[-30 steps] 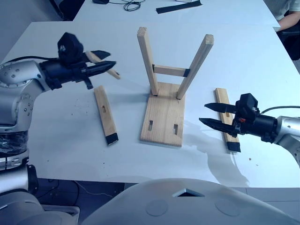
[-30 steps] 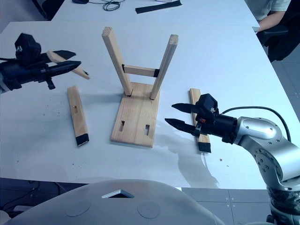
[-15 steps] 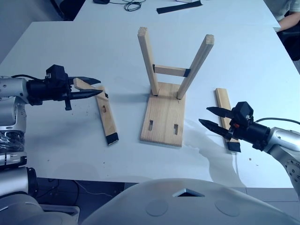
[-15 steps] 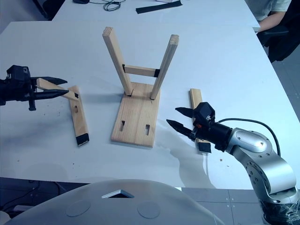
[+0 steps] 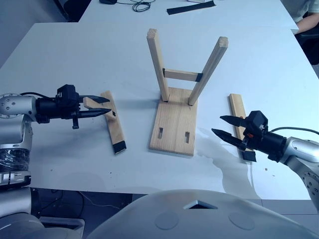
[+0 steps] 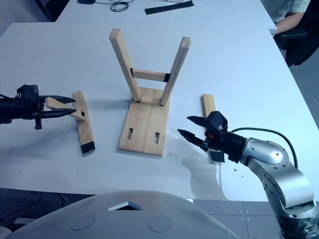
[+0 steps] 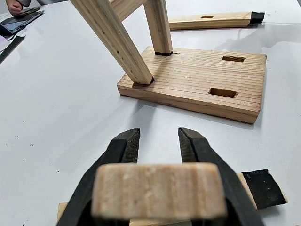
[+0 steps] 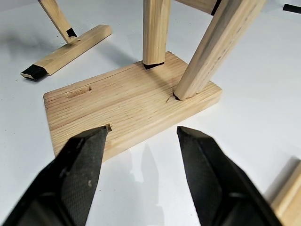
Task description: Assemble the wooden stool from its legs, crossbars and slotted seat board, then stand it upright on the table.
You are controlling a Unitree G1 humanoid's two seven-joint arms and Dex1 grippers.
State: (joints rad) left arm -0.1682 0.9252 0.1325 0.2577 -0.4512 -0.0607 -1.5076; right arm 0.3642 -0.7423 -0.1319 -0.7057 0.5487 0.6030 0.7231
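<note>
Slotted wooden seat board (image 5: 174, 124): two pale upright legs (image 5: 158, 64), one crossbar (image 5: 180, 75), two loose legs (image 5: 113, 122) flanking. Left fingers (image 7: 124, 146) grasp second crossbar (image 7: 157, 190); right fingers (image 8: 80, 160) released.

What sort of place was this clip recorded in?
Probably a lab or office workroom rather than a home: a plain white table bears the half-built stool, and a second white table stands behind it with loose cables and a black strip on it.
</note>
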